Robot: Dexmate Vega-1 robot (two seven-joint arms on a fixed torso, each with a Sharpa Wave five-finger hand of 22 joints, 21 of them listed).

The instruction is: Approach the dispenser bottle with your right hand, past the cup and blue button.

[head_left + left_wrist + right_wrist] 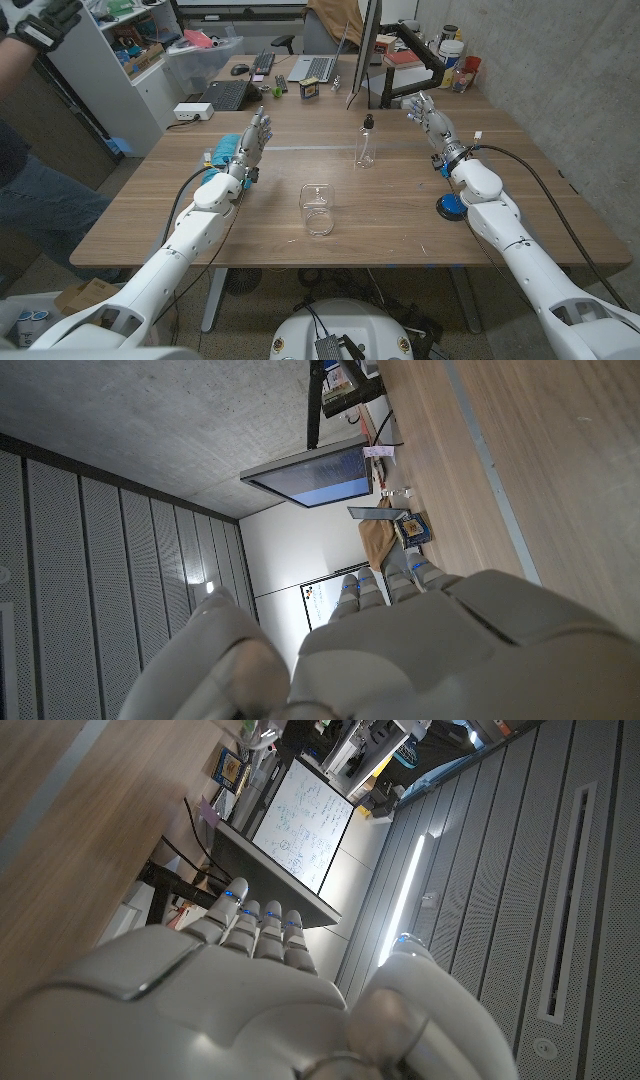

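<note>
right hand (432,117) hovering, fingers apart, holding nothing | bottle (366,143) standing well apart, toward their inner side | judging it light, slick, tippy: taking it mid-body

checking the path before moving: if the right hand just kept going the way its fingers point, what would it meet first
Probably nothing on the table. The right hand points toward the far edge, at the monitor and clutter there. The dispenser bottle stands off to its left, outside that line, though depth is unclear.

A black keyboard (228,95) and laptop (316,68) lie at the table's far edge, a monitor (367,45) to their right
</note>
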